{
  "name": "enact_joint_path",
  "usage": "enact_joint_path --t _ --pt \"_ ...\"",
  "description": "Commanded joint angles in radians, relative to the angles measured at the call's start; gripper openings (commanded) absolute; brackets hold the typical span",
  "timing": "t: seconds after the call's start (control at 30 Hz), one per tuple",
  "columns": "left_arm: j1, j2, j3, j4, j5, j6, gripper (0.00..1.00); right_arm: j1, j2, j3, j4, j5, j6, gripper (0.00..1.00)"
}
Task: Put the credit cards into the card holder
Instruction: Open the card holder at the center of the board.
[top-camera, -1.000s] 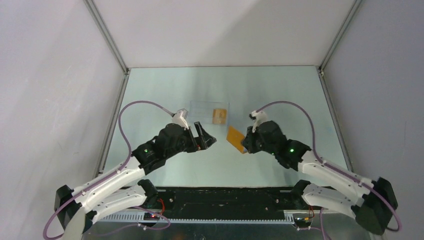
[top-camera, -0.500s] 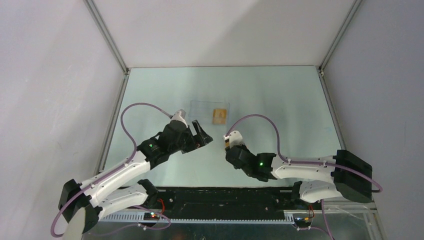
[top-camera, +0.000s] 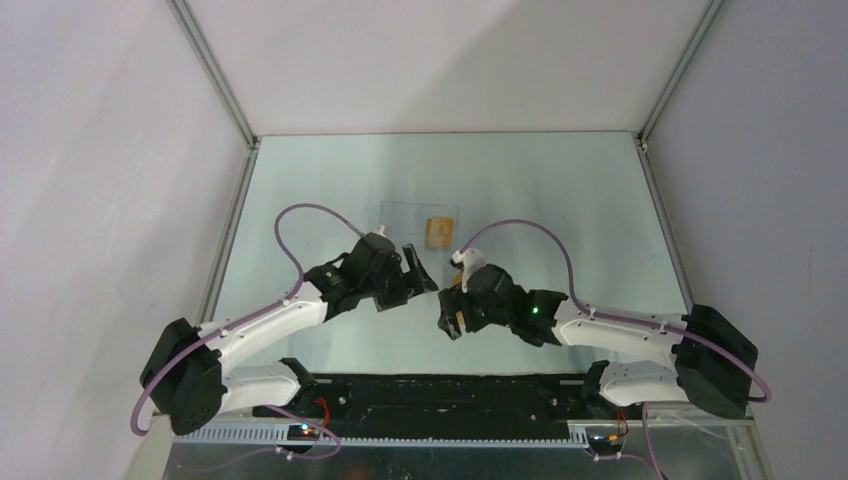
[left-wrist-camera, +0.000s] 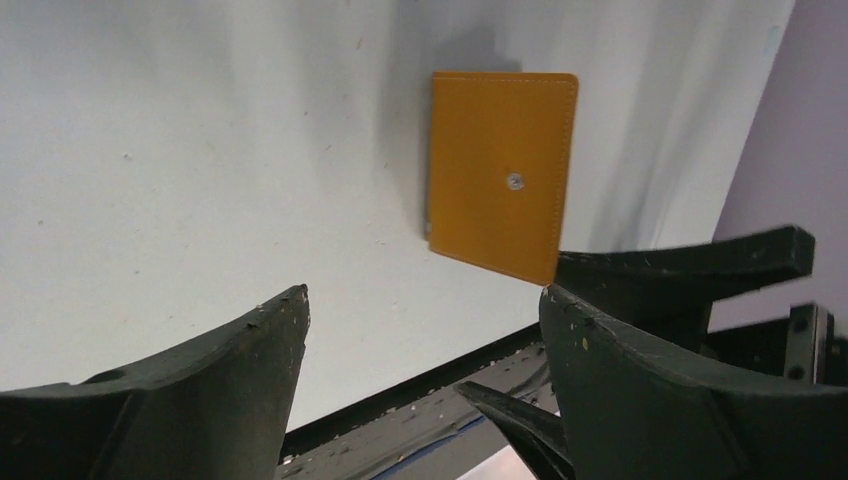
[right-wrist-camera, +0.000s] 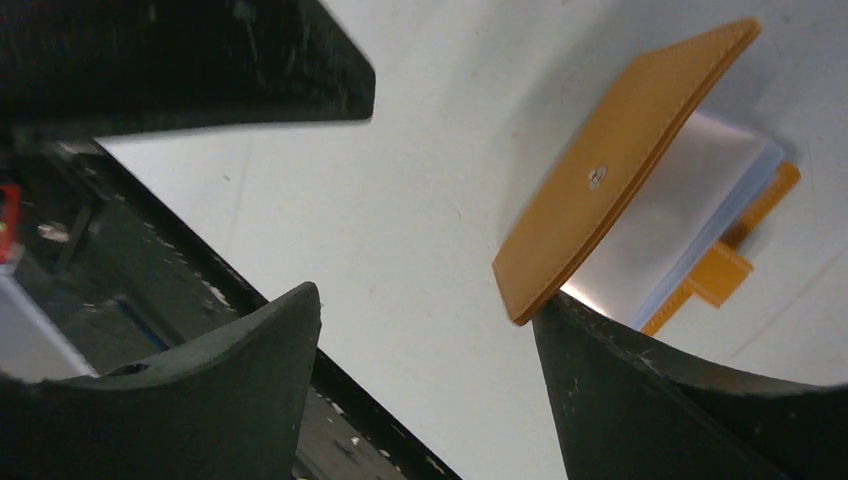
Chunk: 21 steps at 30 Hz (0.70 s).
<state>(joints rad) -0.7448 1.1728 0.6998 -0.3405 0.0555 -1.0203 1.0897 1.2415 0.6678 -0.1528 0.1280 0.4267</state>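
The card holder (left-wrist-camera: 500, 185) is an orange wallet with a small snap, upright over the pale table. In the right wrist view the card holder (right-wrist-camera: 620, 170) has its upper flap lifted, showing a pale inner panel and its tab (right-wrist-camera: 725, 275). My right gripper (right-wrist-camera: 425, 298) is open, with one fingertip (right-wrist-camera: 600, 350) at the wallet's near corner. My left gripper (left-wrist-camera: 424, 292) is open and empty, just short of the wallet. From above, the left gripper (top-camera: 420, 275) and right gripper (top-camera: 450, 315) nearly meet and the right one hides the wallet. One credit card (top-camera: 438, 231) lies farther back.
A clear plastic case (top-camera: 405, 215) lies flat under and beside the card at mid-table. The black rail of the arm bases (top-camera: 450, 390) runs along the near edge, close behind both grippers. Grey walls enclose the table on three sides.
My right gripper, which held the wallet up a second ago, has swung left and nearer, opened and let it go. My left arm has reached farther right toward it.
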Motion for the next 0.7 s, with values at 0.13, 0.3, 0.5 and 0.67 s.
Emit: enact_joint_path --t 0.13,0.3,0.5,0.67 --pt "0.004 0.018 0.050 0.058 0.027 0.010 0.89 -0.162 0.034 -0.001 0.252 -0.360 0.052 0.83" --pt "0.004 0.017 0.042 0.076 0.036 0.020 0.91 -0.178 0.093 0.000 0.344 -0.472 0.056 0.83" --pt "0.005 0.043 0.040 0.087 0.040 0.057 0.89 -0.192 0.162 -0.001 0.426 -0.560 0.068 0.84" --pt "0.008 0.121 0.052 0.088 0.018 0.127 0.81 -0.230 0.192 -0.002 0.439 -0.588 0.090 0.83"
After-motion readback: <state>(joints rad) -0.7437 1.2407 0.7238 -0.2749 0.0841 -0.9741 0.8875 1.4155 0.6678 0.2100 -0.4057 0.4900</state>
